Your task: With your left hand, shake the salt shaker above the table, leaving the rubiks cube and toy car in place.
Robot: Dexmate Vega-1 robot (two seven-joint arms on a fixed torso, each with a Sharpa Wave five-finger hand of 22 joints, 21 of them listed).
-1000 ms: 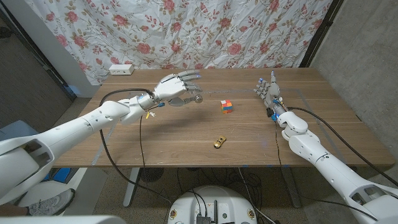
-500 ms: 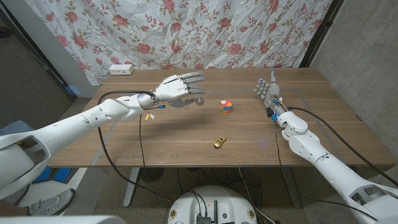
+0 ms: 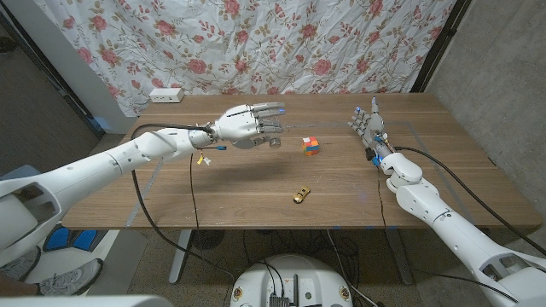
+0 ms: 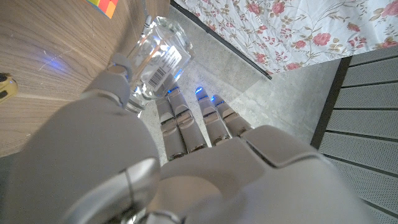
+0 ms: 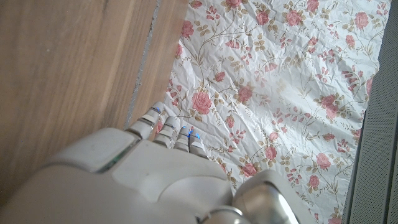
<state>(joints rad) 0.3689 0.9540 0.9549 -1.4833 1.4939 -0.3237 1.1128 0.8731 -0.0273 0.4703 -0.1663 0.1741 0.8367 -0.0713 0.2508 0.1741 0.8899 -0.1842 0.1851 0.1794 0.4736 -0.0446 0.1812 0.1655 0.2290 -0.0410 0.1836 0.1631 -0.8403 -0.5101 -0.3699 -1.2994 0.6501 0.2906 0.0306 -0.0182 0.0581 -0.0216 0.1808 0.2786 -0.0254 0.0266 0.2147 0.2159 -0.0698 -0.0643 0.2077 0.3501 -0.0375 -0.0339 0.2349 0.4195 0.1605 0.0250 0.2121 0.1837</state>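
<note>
Shaker [image 3: 275,141] pinched in left hand [image 3: 247,122], shifted slightly toward cube [image 3: 311,146] since before, mid-shake; right hand [image 3: 369,122] open-fingered, empty.

The table [image 3: 256,183] is brown wood. The rubiks cube [image 3: 311,146] shows red, yellow and blue squares, the toy car [image 3: 300,195] is golden, and the curtain [image 3: 281,43] is white with pink roses.

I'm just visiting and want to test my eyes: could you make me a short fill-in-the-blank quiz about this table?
1. The left hand holds a clear salt ____.
2. The toy car lies nearer the robot than the coloured ____.
3. The right hand holds ____.
4. A white power strip lies in the table's far ____ corner.

Missing words: shaker; cube; nothing; left
</note>
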